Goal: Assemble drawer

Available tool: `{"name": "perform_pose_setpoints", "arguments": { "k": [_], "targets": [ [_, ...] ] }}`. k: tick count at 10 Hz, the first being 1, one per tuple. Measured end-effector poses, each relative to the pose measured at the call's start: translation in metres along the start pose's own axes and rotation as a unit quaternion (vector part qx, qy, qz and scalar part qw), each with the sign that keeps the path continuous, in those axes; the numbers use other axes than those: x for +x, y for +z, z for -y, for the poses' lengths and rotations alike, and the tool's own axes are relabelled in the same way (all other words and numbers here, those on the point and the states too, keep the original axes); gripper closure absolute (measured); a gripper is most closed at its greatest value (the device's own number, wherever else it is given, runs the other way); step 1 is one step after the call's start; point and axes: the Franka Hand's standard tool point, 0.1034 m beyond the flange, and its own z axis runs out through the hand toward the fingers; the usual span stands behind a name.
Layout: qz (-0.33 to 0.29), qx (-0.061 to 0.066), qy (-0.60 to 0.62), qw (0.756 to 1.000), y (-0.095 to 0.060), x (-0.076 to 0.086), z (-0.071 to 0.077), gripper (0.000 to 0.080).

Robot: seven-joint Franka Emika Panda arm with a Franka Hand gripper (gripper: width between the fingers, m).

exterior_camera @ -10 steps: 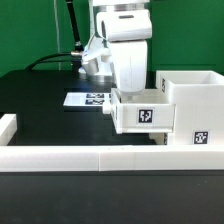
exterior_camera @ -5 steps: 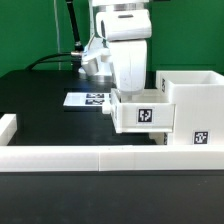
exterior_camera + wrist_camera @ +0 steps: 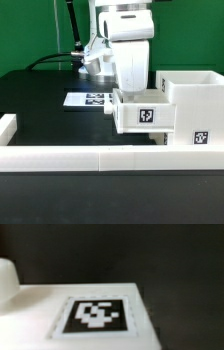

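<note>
A small white tray [image 3: 143,112] with a black-and-white tag on its front is held above the black table, against the left side of the taller white box shell [image 3: 196,104] as the exterior view shows it. My gripper [image 3: 130,91] reaches straight down into the tray, near its left end. It is nearly shut. The wrist view shows a white tray face with a blurred tag [image 3: 95,314] very close, with dark table beyond it. No fingers show there. A second tray is not in view.
The marker board [image 3: 88,100] lies flat behind the tray on the exterior view's left. Low white border blocks run along the front [image 3: 90,158] and at the left edge [image 3: 8,127]. A black cable hangs behind the arm.
The arm has shifted slightly toward the exterior view's right. The tray has moved slightly right too; the box shell has not moved.
</note>
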Motion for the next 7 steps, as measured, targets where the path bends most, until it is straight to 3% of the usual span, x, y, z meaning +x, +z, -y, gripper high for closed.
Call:
{"name": "perform_pose_setpoints", "arguments": {
  "k": [7],
  "targets": [
    [0.002, -0.003, 0.006, 1.000, -0.0001, -0.0010, 0.0008, 0.0758]
  ]
}}
